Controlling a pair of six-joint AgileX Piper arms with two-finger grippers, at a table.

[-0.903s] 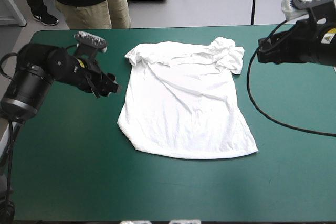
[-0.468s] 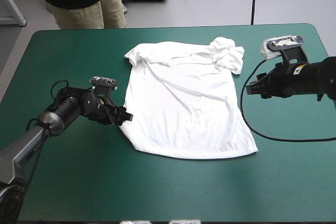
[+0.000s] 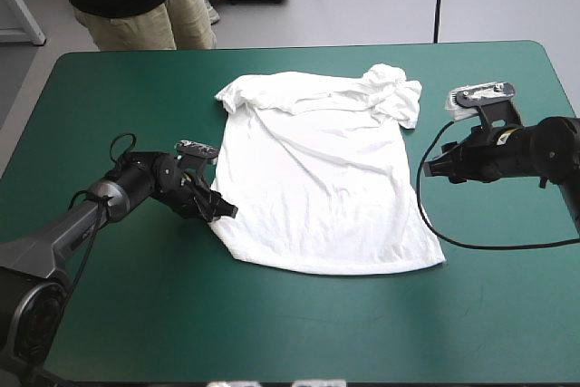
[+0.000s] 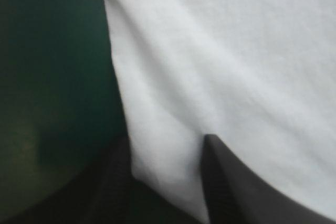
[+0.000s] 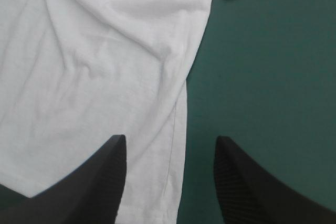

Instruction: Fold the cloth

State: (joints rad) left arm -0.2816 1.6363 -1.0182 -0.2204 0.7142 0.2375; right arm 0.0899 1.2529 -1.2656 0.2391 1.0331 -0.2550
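Table, teal-green cover: the white T-shirt lies spread flat at its centre, collar toward the far edge, hem toward the near edge, and the far-right sleeve is bunched. Left gripper: low at the shirt's near-left edge, black fingers apart, with the cloth's edge lying between them. Right gripper: just right of the shirt's right edge, fingers apart, that edge well below them.
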